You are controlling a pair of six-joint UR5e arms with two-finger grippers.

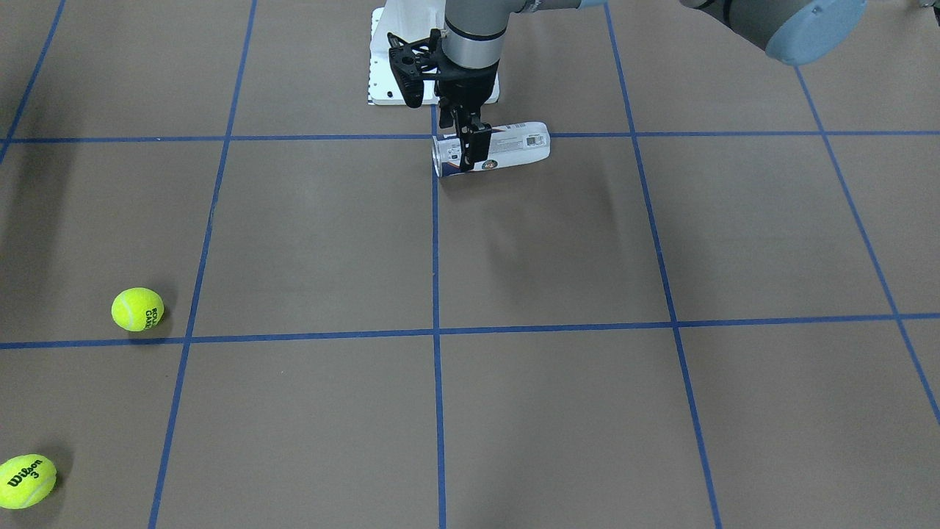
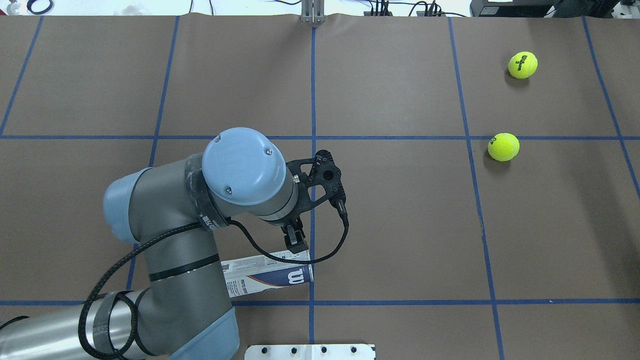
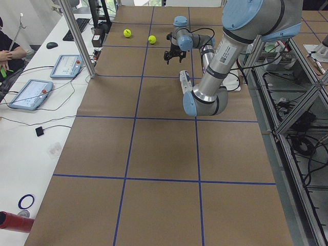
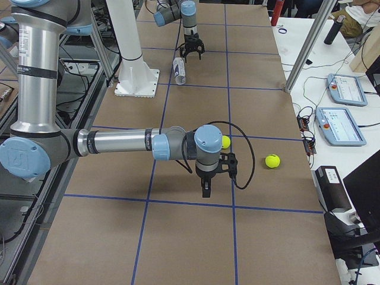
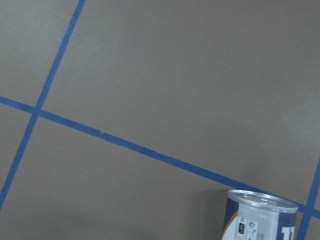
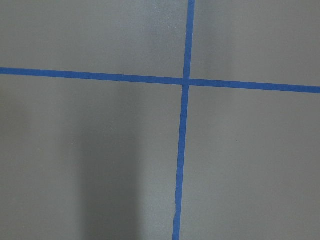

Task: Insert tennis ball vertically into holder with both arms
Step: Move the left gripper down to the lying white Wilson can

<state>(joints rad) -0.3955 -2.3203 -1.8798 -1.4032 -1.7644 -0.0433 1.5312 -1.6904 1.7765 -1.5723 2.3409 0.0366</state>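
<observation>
Two spread, empty fingers of my left gripper [image 1: 464, 143] hang over the holder [image 1: 514, 145] near its mouth; I should centre across it before squeezing gently. My right gripper [image 4: 205, 190] is empty; whether it is open I cannot tell.

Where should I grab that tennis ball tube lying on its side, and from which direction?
Grip the tube near its rimmed end, from straight above, straddling its round sides: it lies flat on the table, so a top-down reach likely best spans its width.
</observation>
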